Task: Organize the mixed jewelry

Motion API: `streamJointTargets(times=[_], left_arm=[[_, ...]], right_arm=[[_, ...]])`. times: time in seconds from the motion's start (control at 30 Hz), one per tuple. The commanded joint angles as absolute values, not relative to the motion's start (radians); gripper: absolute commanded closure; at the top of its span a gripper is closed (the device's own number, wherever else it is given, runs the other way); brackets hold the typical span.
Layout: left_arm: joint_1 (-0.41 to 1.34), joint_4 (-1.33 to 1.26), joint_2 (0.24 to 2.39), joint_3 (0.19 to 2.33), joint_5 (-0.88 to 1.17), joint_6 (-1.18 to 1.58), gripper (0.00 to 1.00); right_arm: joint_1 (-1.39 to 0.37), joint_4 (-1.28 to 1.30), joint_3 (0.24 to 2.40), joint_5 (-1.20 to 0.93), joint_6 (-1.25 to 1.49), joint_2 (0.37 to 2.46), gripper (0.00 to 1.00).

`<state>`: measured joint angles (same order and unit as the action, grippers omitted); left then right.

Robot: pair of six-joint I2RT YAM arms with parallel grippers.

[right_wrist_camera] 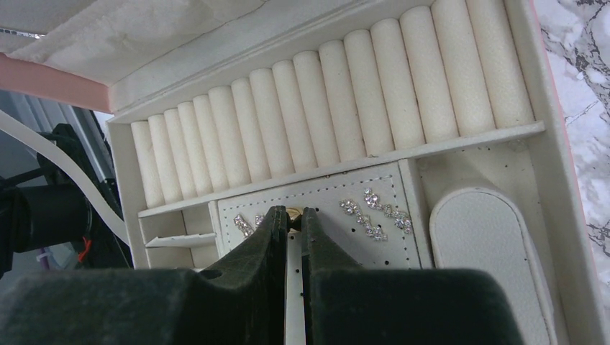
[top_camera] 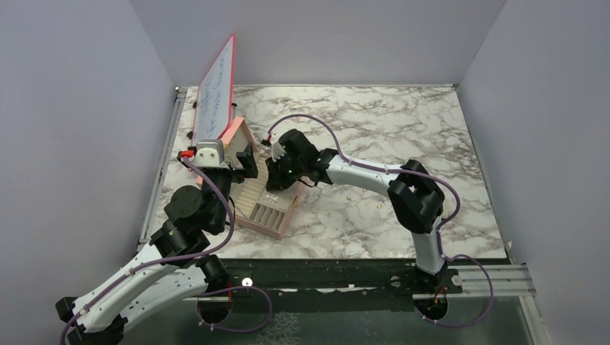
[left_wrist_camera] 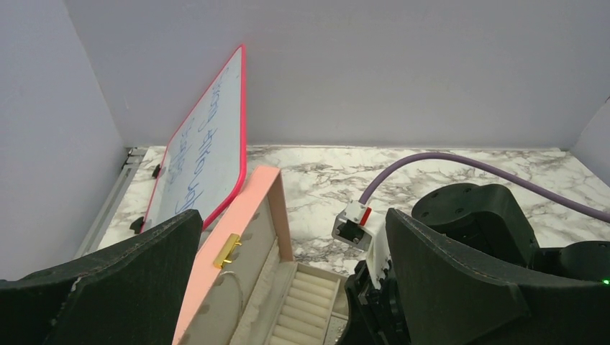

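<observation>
The pink box (top_camera: 282,220) lies open with beige ring rolls (right_wrist_camera: 324,108) and a perforated earring panel (right_wrist_camera: 338,237). My right gripper (right_wrist_camera: 293,210) reaches down into the box and is shut on a tiny gold stud (right_wrist_camera: 294,213) at the panel's top edge. Silvery sparkly pieces (right_wrist_camera: 375,213) lie on the panel to the right of the fingers, and more (right_wrist_camera: 243,225) to the left. My left gripper (left_wrist_camera: 293,215) is open, with the box's raised lid (left_wrist_camera: 248,215) beyond its fingers (left_wrist_camera: 108,280). In the top view the right gripper (top_camera: 275,183) is over the box and the left gripper (top_camera: 244,162) is at the lid.
A red-framed whiteboard (top_camera: 216,90) leans upright at the back left, behind the lid. An oval beige pad (right_wrist_camera: 482,259) fills the box's right compartment. A few tiny specks (top_camera: 350,192) lie on the marble table (top_camera: 403,129) right of the box. The right arm (left_wrist_camera: 475,215) is close to my left fingers.
</observation>
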<state>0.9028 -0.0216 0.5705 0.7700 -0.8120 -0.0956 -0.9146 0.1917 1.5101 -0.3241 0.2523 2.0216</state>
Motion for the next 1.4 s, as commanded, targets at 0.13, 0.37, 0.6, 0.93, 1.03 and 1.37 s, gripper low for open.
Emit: streamJointTargets(times=[0.13, 0.37, 0.6, 0.93, 1.03, 1.37], left_arm=[[0.902, -0.049, 0.546, 0.761, -0.795, -0.1, 0.01], [0.902, -0.051, 0.541, 0.759, -0.79, -0.094, 0.01], [0.902, -0.05, 0.542, 0.762, -0.789, -0.099, 0.01], [0.902, -0.05, 0.545, 0.762, -0.785, -0.1, 0.01], [0.902, -0.051, 0.543, 0.762, -0.785, -0.1, 0.01], [0.902, -0.05, 0.543, 0.762, -0.783, -0.1, 0.01]], right_arm=[[-0.926, 0.225, 1.455, -0.317, 0.163, 2.005, 0.84], [-0.929, 0.188, 1.433, -0.351, 0.162, 1.996, 0.78], [-0.931, 0.216, 1.465, -0.375, 0.189, 2.026, 0.78], [-0.931, 0.221, 1.465, -0.391, 0.212, 2.019, 0.69], [-0.932, 0.224, 1.473, -0.397, 0.223, 2.018, 0.67], [-0.931, 0.212, 1.496, -0.414, 0.301, 2.007, 0.66]])
